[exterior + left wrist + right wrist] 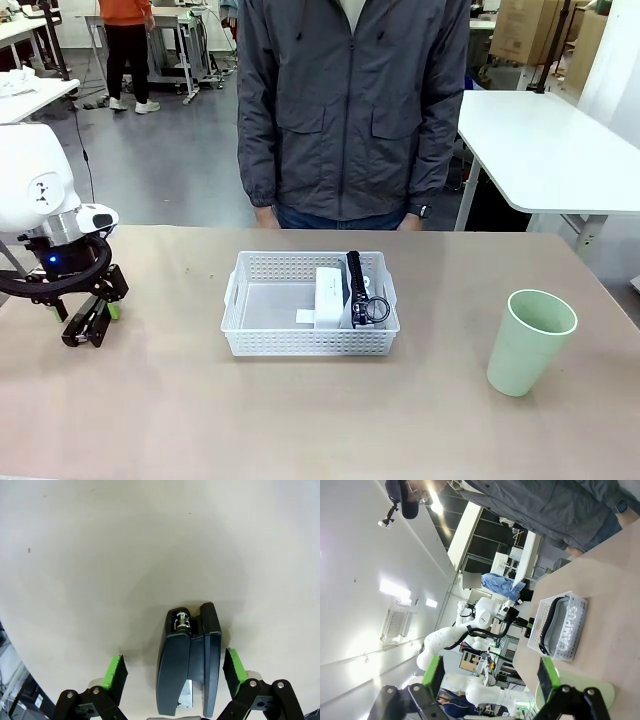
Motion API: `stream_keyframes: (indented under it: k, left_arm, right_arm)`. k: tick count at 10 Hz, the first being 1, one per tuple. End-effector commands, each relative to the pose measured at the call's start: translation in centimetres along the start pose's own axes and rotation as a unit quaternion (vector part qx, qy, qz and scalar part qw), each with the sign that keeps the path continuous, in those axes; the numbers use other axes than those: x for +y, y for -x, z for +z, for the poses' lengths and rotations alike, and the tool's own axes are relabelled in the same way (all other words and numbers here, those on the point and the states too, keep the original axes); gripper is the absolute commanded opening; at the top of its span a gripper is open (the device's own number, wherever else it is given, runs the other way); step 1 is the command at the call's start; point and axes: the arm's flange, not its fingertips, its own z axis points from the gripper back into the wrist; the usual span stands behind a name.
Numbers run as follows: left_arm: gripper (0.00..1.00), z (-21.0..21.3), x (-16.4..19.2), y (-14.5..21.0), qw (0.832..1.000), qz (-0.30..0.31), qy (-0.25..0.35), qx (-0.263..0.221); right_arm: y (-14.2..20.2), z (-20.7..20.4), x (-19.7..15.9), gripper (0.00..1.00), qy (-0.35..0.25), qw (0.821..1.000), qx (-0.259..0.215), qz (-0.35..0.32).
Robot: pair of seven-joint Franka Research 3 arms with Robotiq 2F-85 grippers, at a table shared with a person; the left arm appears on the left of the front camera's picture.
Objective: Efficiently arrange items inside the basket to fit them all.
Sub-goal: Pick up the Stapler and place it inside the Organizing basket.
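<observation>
The white perforated basket [262, 343] sits mid-table. In it a small white box [329, 292] lies beside a pale item with a black braided strap, toward the right wall. In the right wrist view the basket [570, 625] also shows the strap [546, 624]. A black stapler [189, 660] lies on the table between the green pads of my left gripper [174, 672], which is open and low over the table at the left [88, 325]. The pale-green cup [529, 341] stands at the right. My right gripper [490, 677] is open, well above the table.
A person in a grey jacket [350, 100] stands at the far edge, hands [266, 216] hanging by the table. A white table [550, 150] stands behind at the right. Bare tabletop [170, 400] lies between the basket and my left gripper.
</observation>
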Motion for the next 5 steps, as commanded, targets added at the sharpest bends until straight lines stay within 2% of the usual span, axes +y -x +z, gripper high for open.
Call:
stream_keyframes:
  k: [1, 4, 5]
  left_arm:
    - [1.00, 0.45, 0.26, -0.33, 1.000, -0.007, 0.013, 0.007]
    - [1.00, 0.44, 0.21, -0.45, 1.000, 0.000, 0.016, 0.010]
    - [0.43, 0.41, 0.23, -0.50, 1.000, 0.006, 0.001, 0.006]
  right_arm:
    - [0.18, 0.19, 0.30, 1.00, 0.000, 1.000, 0.005, 0.006]
    - [0.18, 0.19, 0.30, 1.00, 0.000, 1.000, 0.005, 0.006]
    - [0.18, 0.19, 0.30, 1.00, 0.000, 1.000, 0.005, 0.006]
